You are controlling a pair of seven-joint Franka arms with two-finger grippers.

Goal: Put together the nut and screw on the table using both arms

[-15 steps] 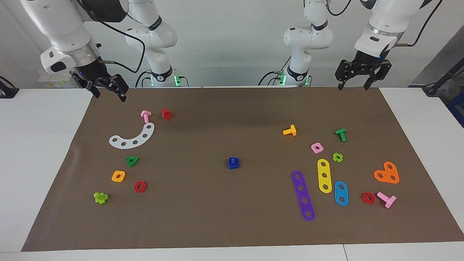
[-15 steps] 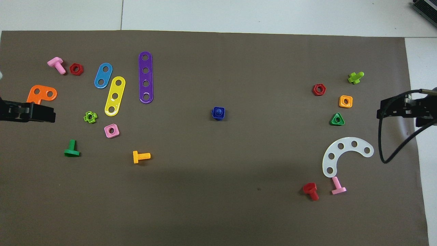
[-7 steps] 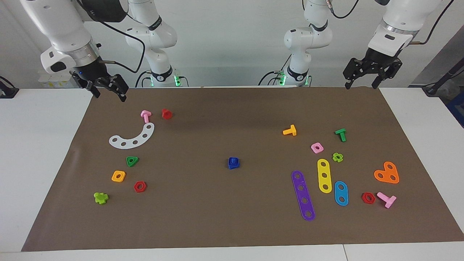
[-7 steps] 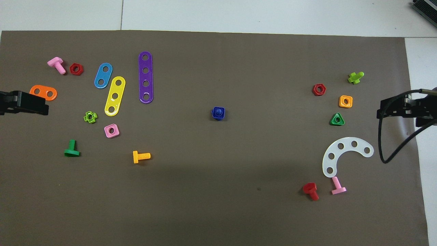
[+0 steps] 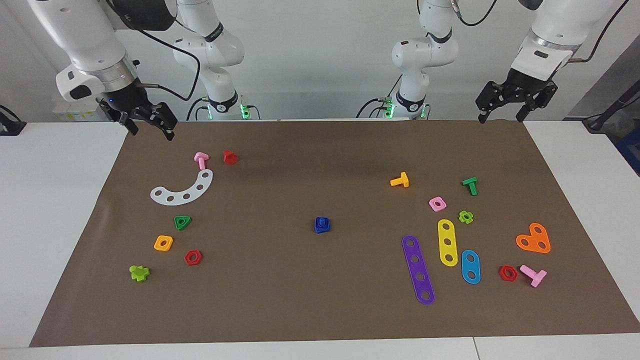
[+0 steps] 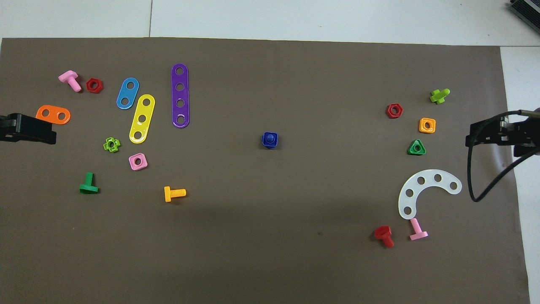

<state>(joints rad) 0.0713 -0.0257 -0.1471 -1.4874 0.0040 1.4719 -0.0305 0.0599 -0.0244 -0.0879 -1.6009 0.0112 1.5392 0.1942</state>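
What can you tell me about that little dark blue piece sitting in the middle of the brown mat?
It looks like two dark blue plastic toy parts joined: the nut, square with rounded corners, sits on the screw, whose stem end shows as a round nub in the nut's centre hole. The pair rests on the mat mid-table, touching nothing else.

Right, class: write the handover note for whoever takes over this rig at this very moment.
Left gripper: open, empty, raised over the mat's side edge, at the left arm's end.
Right gripper: open, empty, raised over the mat's corner at the right arm's end.
Nut and screw: together as one blue piece at the middle of the table, nut seated on the screw, stem tip showing through its hole.
Done: the assembly appears complete and released.
Left: apparently nothing but parking the arms; how tightly the nut sits cannot be told.
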